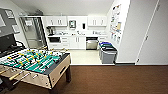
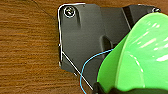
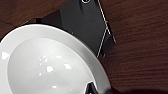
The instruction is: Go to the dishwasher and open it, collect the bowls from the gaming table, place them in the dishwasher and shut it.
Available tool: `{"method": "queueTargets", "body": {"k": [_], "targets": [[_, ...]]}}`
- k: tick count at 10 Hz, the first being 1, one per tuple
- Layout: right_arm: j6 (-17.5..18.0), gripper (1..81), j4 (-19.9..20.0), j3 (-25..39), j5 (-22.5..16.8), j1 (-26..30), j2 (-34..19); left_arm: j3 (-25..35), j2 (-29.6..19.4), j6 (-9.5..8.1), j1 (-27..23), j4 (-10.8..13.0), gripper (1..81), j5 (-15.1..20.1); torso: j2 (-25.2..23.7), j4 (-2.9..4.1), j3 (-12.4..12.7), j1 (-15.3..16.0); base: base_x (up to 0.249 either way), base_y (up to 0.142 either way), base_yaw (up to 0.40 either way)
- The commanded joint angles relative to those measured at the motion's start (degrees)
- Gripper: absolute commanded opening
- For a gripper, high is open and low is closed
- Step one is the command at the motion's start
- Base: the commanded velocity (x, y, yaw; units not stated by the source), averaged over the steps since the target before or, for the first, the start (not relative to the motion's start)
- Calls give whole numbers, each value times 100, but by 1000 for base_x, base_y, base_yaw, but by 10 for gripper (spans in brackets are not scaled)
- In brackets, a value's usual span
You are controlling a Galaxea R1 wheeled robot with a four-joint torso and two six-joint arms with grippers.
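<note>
**Now facing the kitchenette with a bowl at each wrist**

From the head camera I look across a dark wood-grain floor toward a white kitchenette at the far end of the room. The dishwasher sits low in the run of white cabinets, its steel front under a dark opening at the top; I cannot tell whether its door is fully shut. To its right stand grey waste bins with blue and green lids. To its left, under the counter, is a small black-windowed microwave, and further left a tall steel fridge. Near me on the left stands a foosball table with a green field, rods and wooden sides.

On the left wrist camera, a bright green translucent bowl looms large and tilted beside my dark base, with a thin blue cable curving next to it and the wooden floor behind. The bowl sits right at the left gripper, but the fingers are barely visible, so I cannot tell whether they are clenched on it.

On the right wrist camera, a white bowl shows its glossy inside, again close against my dark base above the floor. I cannot tell the right gripper's state either.
</note>
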Motion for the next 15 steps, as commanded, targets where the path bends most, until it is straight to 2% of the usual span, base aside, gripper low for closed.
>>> {"method": "queueTargets", "body": {"k": [1,9,15], "targets": [[2,10,-68,31,-310,179,-103,-29,-125,12,-156,101,10,286,2,0,0,2,215,-97,0],[2,10,-77,40,-310,188,-94,-29,-142,12,-165,101,10,277,5,0,0,0,214,-90,0],[2,10,-68,31,-301,179,-94,-29,-134,12,-156,101,10,268,5,0,0,0,214,0,0]]}}
